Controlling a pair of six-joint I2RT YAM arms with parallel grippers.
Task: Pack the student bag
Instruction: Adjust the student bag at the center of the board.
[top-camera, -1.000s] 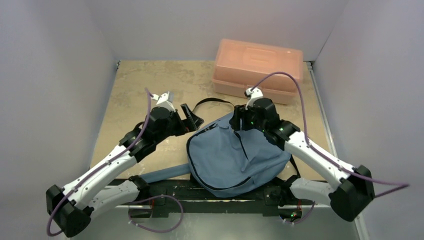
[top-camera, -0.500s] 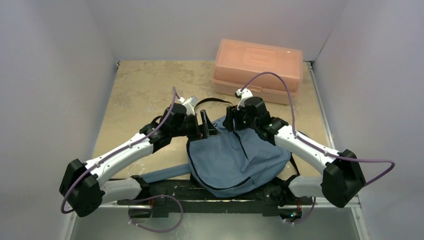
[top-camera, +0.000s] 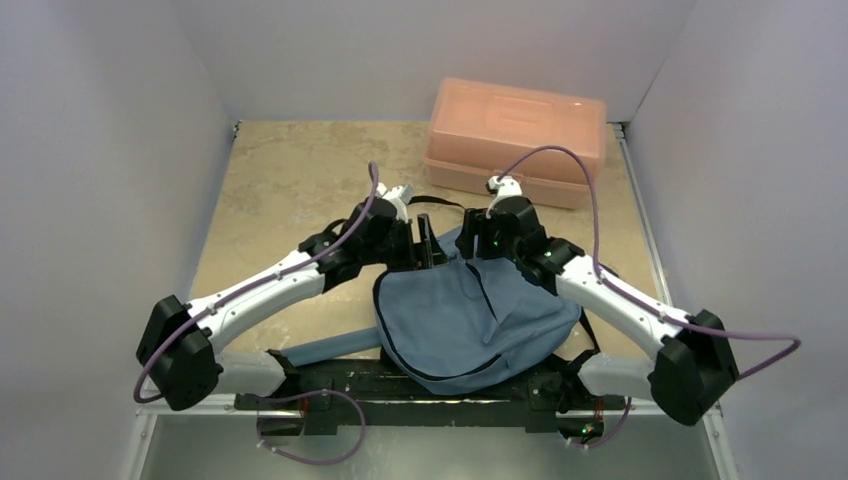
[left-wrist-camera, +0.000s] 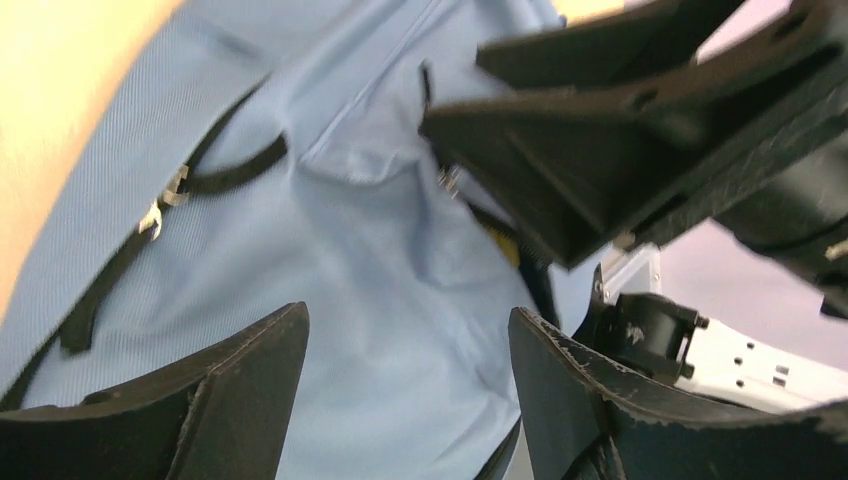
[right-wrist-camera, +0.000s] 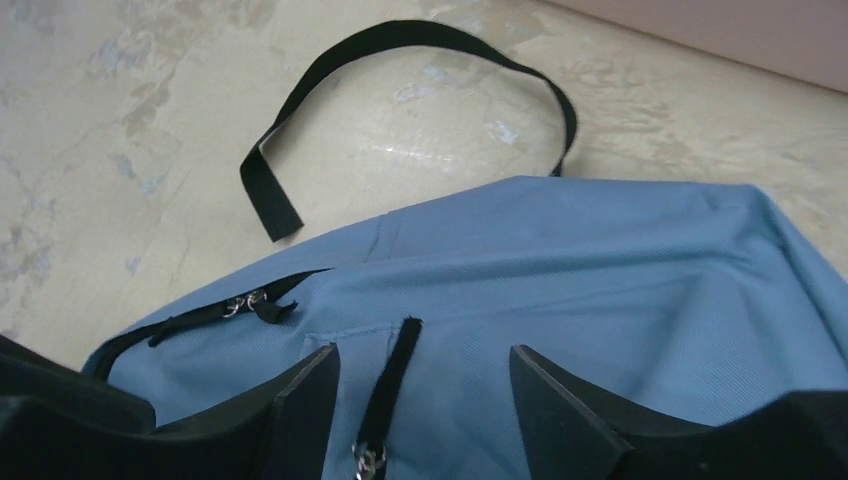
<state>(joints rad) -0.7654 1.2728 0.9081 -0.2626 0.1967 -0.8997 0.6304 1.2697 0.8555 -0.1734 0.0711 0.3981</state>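
The student bag (top-camera: 470, 320), soft blue-grey fabric with dark zippers, lies flat at the near middle of the table. Both grippers hover over its far top edge, facing each other. My left gripper (top-camera: 428, 246) (left-wrist-camera: 408, 340) is open, with only bag fabric (left-wrist-camera: 350, 230) showing between its jaws. Open as well, my right gripper (top-camera: 470, 243) (right-wrist-camera: 425, 365) straddles a black zipper pull strip (right-wrist-camera: 395, 370) without touching it. A second zipper pull (right-wrist-camera: 245, 302) lies to the left. The bag's thin black strap (right-wrist-camera: 400, 40) loops on the table beyond.
A salmon-pink plastic box (top-camera: 515, 135) stands closed at the back right, just behind the right arm. A wide blue shoulder strap (top-camera: 330, 348) trails left from the bag along the near edge. White walls close in three sides.
My left arm has swung right, from the open table to the bag's top edge, and its jaws have narrowed. The right gripper has shifted only slightly over the bag.
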